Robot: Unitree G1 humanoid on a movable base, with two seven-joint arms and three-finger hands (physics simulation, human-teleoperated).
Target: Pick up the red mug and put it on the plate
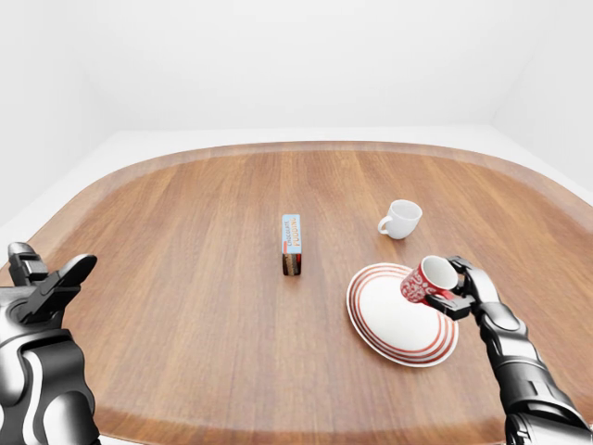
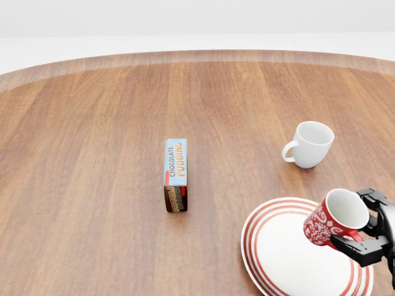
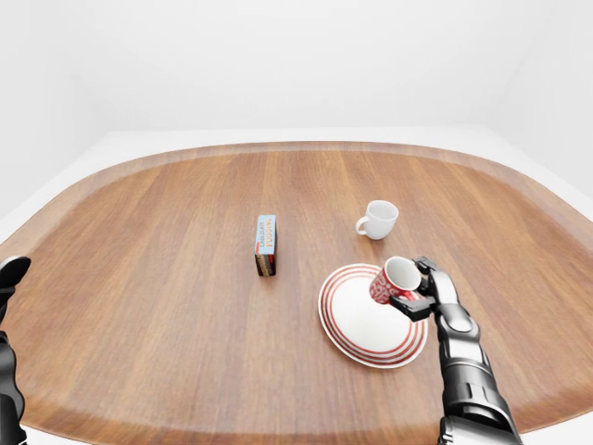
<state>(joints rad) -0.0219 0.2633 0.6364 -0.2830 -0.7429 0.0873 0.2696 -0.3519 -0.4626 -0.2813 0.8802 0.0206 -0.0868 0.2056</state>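
The red mug (image 2: 333, 221) with white patterning hangs tilted above the right part of the white plate with red rings (image 2: 290, 250). My right hand (image 2: 369, 233) is shut on the mug, its fingers wrapped round the handle side; the same hand (image 3: 422, 289) comes up from the bottom right in the right-eye view. At the far left edge of the left-eye view my left hand (image 1: 42, 283) is raised with its fingers spread, holding nothing and far from the plate (image 1: 400, 311).
A white cup (image 2: 308, 144) stands above the plate in the head view, handle to the left. A chocolate pudding box (image 2: 175, 174) lies at the middle of the round wooden table (image 2: 92, 185). The table's rim curves along the top.
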